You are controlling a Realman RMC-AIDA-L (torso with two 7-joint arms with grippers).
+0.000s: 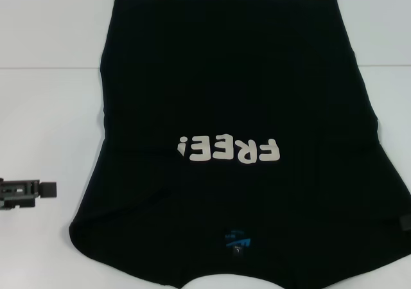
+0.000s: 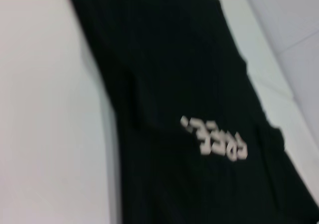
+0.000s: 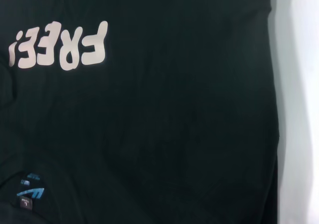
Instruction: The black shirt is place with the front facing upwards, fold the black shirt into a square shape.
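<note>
One black shirt [image 1: 237, 96], front up

The white surface [image 1: 45, 103] carries one thing directly: the black shirt [image 1: 237, 90], spread flat with its front up. Its cream "FREE!" lettering [image 1: 229, 151] reads upside down from the head view, and the blue neck label [image 1: 236, 241] lies at the near edge. Bare surface shows between the shirt's side and the left gripper [image 1: 48, 189], whose jaws point toward the shirt.
</note>
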